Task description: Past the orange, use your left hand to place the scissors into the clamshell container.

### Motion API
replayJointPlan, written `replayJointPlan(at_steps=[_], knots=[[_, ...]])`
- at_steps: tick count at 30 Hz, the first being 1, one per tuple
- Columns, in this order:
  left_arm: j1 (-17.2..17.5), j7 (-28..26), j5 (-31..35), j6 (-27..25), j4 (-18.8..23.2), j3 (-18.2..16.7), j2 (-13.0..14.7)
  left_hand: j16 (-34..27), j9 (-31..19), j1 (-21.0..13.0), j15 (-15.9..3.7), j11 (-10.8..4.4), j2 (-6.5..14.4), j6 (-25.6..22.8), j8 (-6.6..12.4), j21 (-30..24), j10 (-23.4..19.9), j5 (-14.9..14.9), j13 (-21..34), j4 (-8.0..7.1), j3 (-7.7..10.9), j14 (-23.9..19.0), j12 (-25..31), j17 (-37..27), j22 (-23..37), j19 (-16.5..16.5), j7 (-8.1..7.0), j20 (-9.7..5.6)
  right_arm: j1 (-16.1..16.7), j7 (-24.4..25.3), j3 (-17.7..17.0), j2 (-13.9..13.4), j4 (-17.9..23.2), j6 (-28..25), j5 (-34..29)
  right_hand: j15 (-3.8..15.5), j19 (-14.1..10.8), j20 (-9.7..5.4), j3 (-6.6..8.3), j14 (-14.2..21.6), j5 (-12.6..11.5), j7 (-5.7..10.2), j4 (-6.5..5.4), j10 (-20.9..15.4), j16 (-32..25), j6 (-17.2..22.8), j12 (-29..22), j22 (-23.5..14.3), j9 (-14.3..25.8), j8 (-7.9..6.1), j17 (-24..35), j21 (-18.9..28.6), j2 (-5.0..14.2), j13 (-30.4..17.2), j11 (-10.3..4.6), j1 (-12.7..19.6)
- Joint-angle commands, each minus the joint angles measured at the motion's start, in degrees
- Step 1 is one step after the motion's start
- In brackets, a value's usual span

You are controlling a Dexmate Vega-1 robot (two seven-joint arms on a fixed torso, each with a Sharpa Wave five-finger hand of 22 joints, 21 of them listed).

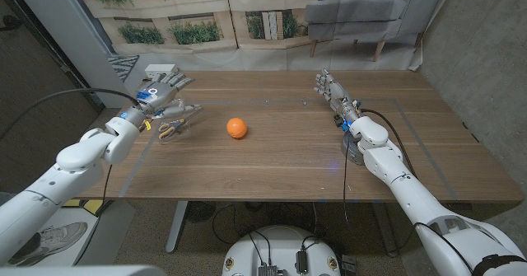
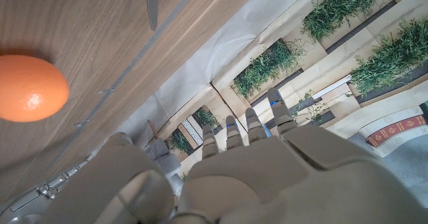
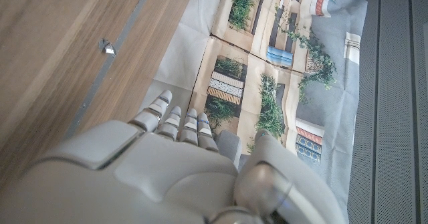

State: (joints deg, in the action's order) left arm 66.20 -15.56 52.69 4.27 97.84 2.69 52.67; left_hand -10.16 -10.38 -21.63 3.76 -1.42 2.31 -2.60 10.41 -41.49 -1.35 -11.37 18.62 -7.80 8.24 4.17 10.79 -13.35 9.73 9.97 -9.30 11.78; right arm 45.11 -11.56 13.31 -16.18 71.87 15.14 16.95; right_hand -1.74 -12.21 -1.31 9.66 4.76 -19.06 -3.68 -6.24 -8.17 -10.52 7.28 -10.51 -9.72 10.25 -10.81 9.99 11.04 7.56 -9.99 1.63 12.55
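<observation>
The scissors [image 1: 170, 128], with yellowish handles, lie at the table's left, inside what looks like a clear clamshell container [image 1: 186, 119] whose outline is faint. My left hand [image 1: 165, 94] hovers just behind them with its fingers spread and holds nothing. In the left wrist view the left hand [image 2: 267, 174] reaches out with straight fingers, and a grey scissor blade [image 2: 152, 3] shows on the wood. The orange [image 1: 237, 128] sits near the table's middle, to the right of the scissors, and shows as the orange [image 2: 30, 87] in the left wrist view. My right hand [image 1: 329, 90] stands at the far right, fingers straight, holding nothing.
A white flat object [image 1: 160, 70] lies at the table's far left corner. A cloth backdrop printed with a grey armchair [image 1: 362, 12] hangs behind the table. Bare wood [image 1: 288, 161] stretches between the orange and my right arm.
</observation>
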Motion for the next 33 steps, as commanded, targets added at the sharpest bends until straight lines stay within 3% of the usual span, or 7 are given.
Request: replayJointPlan(at_steps=[1, 6, 11, 20, 25, 33], knots=[[0.6, -3.6, -3.9, 3.5, -0.5, -2.7, -2.9, -0.4, -0.1, 1.9, 0.41, -0.46, 0.5, 2.1, -0.37, 0.9, 1.3, -0.2, -0.6, -0.51, -0.58, 1.0, 0.3, 0.8, 0.3, 7.0, -1.22, 0.50, -0.4, -0.2, 0.2, 0.0, -0.1, -0.5, 0.0, -0.17, -0.1, -0.30, 0.31, 0.6, 0.2, -0.27, 0.08, -0.3, -0.1, 0.2, -0.1, -0.2, 0.2, -0.13, 0.1, 0.1, -0.18, -0.3, 0.02, -0.2], [1.0, -2.4, -4.4, 3.9, 0.7, -3.7, -3.6, -0.2, 0.0, 3.8, 0.91, -0.76, 1.4, 4.4, -0.53, 2.5, 3.7, -0.2, -1.6, -0.85, -1.00, 3.0, 0.0, 1.7, 0.3, 8.1, -1.92, 0.52, -0.6, -0.3, 0.5, -0.1, -0.1, -0.5, -0.5, -0.18, -0.1, -0.31, 0.33, 0.5, 0.2, -0.26, 0.10, -0.3, -0.1, 0.2, -0.1, -0.2, 0.2, -0.13, 0.1, 0.1, -0.19, -0.3, 0.02, -0.2], [0.6, -2.5, -6.5, 5.9, 0.3, -4.5, -4.9, -0.3, 0.2, 7.3, 1.82, -1.28, 2.1, 6.7, -0.40, 7.3, 7.2, -0.1, -3.4, -1.11, -2.08, 5.5, -0.1, 2.6, 0.3, 15.0, -2.08, 0.46, -0.5, 0.0, 0.8, -0.1, 0.5, -0.9, -0.8, -0.19, -0.1, -0.33, 0.34, 0.5, 0.2, -0.25, 0.11, -0.3, -0.1, 0.3, -0.1, -0.2, 0.2, -0.14, 0.1, 0.1, -0.20, -0.3, 0.02, -0.2], [-0.5, 3.8, -11.3, 8.2, 0.3, -5.6, -6.5, 0.1, 0.2, 13.3, 2.92, -1.17, 3.1, 14.2, -0.64, 11.2, 14.6, -0.5, -5.8, -1.80, -4.06, 11.7, -0.5, 2.7, 0.7, 19.1, -1.66, 0.45, 0.3, 1.2, 1.2, 0.1, 2.2, -2.1, -1.2, -0.18, -0.1, -0.32, 0.35, 0.5, 0.2, -0.29, 0.14, -0.3, -0.1, 0.3, -0.1, -0.2, 0.2, -0.15, 0.1, 0.1, -0.25, -0.3, -0.01, -0.2], [-1.2, 1.9, -12.0, 11.1, -1.3, -6.0, -8.0, -0.1, 0.2, 13.9, 2.95, -1.17, 3.1, 13.9, -0.36, 11.5, 14.3, -0.6, -6.0, -1.87, -4.27, 11.6, -0.1, 2.7, 0.7, 19.5, -1.68, 0.47, 0.6, 1.8, 1.5, 0.0, 3.0, -2.6, -1.8, -0.17, -0.1, -0.27, 0.33, 0.7, 0.2, -0.29, 0.13, -0.4, -0.2, 0.3, -0.1, -0.2, 0.2, -0.16, 0.1, 0.1, -0.28, -0.3, 0.13, -0.2], [-2.6, 0.5, -19.3, 17.7, -4.9, -7.9, -12.5, -1.0, 0.3, 15.8, 2.71, -1.14, 3.3, 12.3, 0.33, 12.0, 12.2, -0.8, -6.6, -2.06, -4.95, 10.1, 0.9, 2.7, 0.8, 19.2, -1.81, 0.44, 1.0, 3.0, 2.0, -0.5, 4.9, -3.5, -2.9, -0.19, -0.3, -0.21, 0.25, 0.8, 0.2, -0.43, 0.05, -0.6, -0.2, 0.4, -0.2, -0.2, 0.2, -0.19, 0.1, 0.2, -0.36, -0.3, 0.28, -0.4]])
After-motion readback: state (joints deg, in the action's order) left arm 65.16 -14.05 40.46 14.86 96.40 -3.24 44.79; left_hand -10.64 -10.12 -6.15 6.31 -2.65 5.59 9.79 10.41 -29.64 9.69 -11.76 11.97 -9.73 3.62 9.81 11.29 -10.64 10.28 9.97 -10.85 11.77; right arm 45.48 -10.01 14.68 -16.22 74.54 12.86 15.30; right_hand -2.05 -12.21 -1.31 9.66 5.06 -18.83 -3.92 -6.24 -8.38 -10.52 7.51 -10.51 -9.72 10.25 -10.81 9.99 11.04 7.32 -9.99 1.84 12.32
